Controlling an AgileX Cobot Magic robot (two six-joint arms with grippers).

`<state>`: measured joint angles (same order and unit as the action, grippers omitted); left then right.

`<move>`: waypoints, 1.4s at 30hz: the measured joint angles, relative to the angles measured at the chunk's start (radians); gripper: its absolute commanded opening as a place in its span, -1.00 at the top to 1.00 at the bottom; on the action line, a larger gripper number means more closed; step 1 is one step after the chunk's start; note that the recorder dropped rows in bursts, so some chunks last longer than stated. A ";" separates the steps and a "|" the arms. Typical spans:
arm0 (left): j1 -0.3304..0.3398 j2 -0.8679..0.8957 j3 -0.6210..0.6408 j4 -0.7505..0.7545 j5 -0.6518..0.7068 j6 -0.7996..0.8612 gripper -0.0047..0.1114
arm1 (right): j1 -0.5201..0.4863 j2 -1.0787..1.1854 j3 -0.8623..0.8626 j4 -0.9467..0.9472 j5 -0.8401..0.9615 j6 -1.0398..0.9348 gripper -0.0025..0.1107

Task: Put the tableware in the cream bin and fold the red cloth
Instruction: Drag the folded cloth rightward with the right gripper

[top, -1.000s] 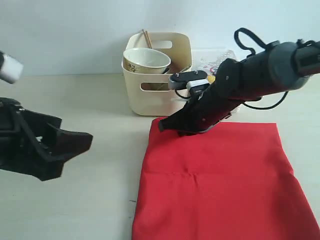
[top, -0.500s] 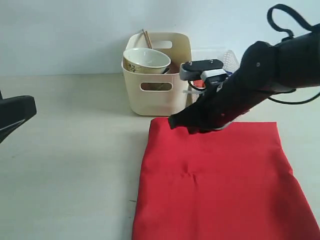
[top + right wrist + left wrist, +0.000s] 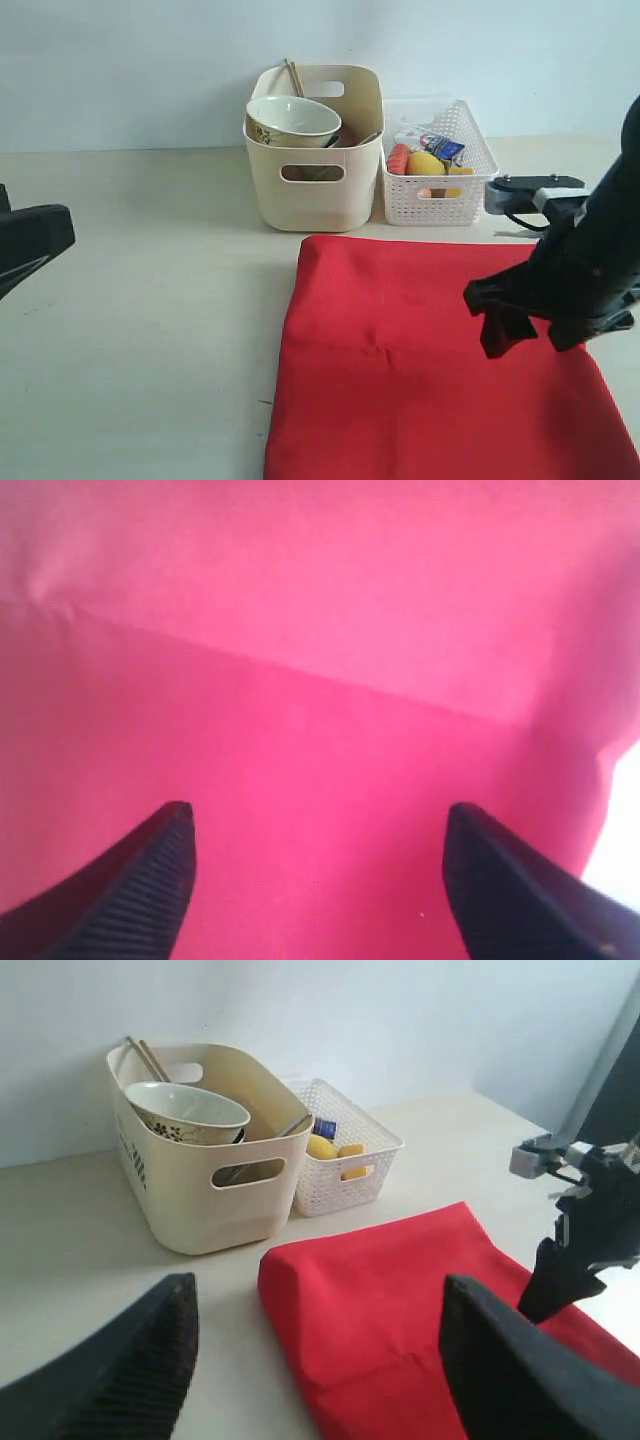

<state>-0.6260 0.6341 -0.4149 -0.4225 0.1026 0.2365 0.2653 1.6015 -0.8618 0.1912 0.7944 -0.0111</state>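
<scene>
Exterior view. The cloth (image 3: 430, 370) lies flat on the table (image 3: 150, 300) in the lower right of the frame. Its long axis runs from the bins down to the bottom edge, and a faint crease crosses it. At upper centre stands the bin (image 3: 315, 195), holding the bowl (image 3: 292, 120), mouth up, and the chopsticks (image 3: 293, 77), which slant up out of its back left corner. The basket (image 3: 440, 205) sits just right of the bin; the print on its carton (image 3: 440, 148) is too small to read. The right gripper (image 3: 530, 338) is over the cloth's right side, jaws wide apart and empty. The left gripper (image 3: 317, 1305), at the left edge, likewise has wide, empty jaws.
</scene>
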 measured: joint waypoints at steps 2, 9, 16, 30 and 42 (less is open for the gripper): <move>-0.006 -0.017 0.000 0.000 0.000 0.002 -0.15 | -0.022 -0.002 0.024 0.000 0.000 -0.002 -0.28; -0.019 -0.095 0.000 0.000 0.032 0.014 0.91 | -0.150 -0.003 0.089 0.000 -0.016 -0.032 -0.28; -0.019 -0.134 0.075 0.000 -0.013 0.017 0.92 | -0.267 -0.003 0.130 0.112 -0.033 -0.172 -0.28; -0.019 -0.134 0.157 0.003 -0.121 0.018 0.92 | -0.284 0.101 0.145 0.210 -0.028 -0.280 -0.28; -0.019 -0.134 0.157 0.003 -0.124 0.018 0.92 | -0.284 0.151 0.145 0.278 -0.032 -0.368 0.55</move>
<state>-0.6450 0.5002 -0.2577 -0.4200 -0.0212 0.2549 -0.0186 1.7529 -0.7167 0.4696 0.7621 -0.3790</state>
